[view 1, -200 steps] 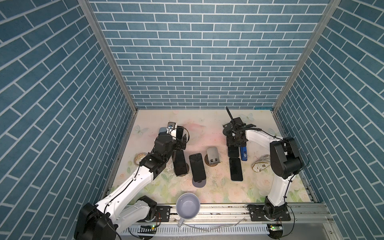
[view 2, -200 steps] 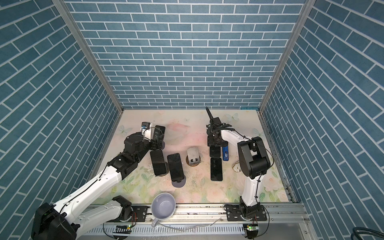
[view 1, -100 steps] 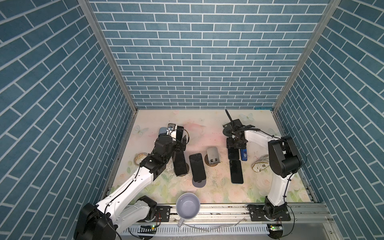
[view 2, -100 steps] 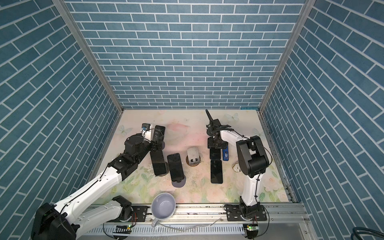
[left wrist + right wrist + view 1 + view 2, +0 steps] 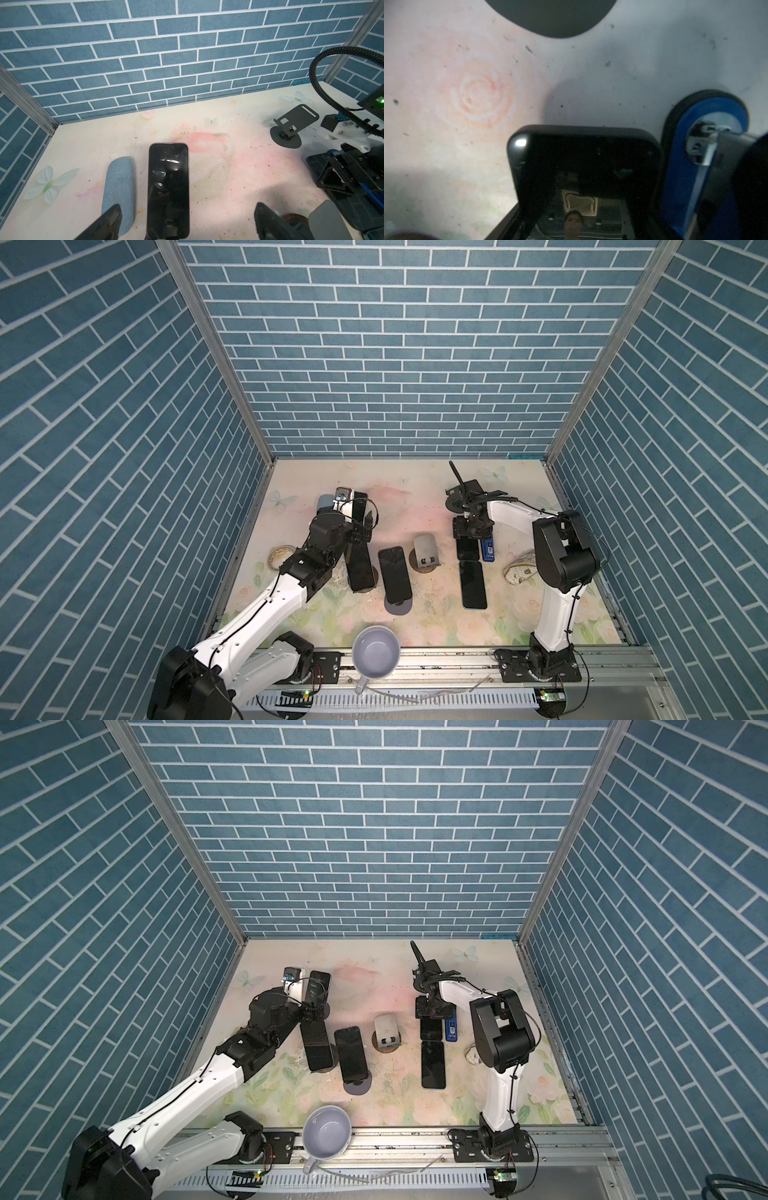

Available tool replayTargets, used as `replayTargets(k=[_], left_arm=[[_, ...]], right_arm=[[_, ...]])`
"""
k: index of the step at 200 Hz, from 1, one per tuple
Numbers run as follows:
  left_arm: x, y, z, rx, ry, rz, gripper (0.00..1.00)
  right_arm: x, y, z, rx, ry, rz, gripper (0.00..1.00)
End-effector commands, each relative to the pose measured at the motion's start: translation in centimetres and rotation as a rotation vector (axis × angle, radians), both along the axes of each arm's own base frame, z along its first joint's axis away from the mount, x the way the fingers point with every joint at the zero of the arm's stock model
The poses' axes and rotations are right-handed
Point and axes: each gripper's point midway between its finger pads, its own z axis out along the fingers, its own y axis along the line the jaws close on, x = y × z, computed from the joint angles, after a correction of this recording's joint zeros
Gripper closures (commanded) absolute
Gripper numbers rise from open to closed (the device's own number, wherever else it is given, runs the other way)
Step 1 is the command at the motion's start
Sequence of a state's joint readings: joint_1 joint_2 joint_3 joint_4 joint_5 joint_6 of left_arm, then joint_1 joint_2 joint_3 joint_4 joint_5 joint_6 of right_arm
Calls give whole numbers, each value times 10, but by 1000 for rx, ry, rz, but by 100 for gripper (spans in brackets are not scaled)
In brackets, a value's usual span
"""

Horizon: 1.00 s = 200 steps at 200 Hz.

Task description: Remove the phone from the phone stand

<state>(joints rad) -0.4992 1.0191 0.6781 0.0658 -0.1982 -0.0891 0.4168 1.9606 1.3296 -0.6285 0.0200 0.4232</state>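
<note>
changing little over last second: right arm elbow drawn in slightly, right gripper (image 5: 471,526) low, holding flat phone (image 5: 583,166). left gripper (image 5: 188,209) unmoved, spread wide, empty, straddling phone (image 5: 168,182) propped on phone stand (image 5: 326,1007). removal nearly done.

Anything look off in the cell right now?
The lavender mug straddles the front edge of the table and the aluminium rail, so it sits half off the work surface. Dark specks also litter the table. Nothing else stands out.
</note>
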Motion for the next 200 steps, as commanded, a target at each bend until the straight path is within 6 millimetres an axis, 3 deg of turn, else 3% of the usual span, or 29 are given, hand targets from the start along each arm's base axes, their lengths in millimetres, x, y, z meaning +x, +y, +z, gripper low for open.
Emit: replayTargets(k=[1, 200], left_arm=[[-2, 1, 1, 2, -11, 4, 0], [1, -1, 1, 8, -15, -3, 0]], right_arm=[[-4, -6, -17, -42, 55, -40, 41], [-14, -5, -21, -58, 77, -52, 30]])
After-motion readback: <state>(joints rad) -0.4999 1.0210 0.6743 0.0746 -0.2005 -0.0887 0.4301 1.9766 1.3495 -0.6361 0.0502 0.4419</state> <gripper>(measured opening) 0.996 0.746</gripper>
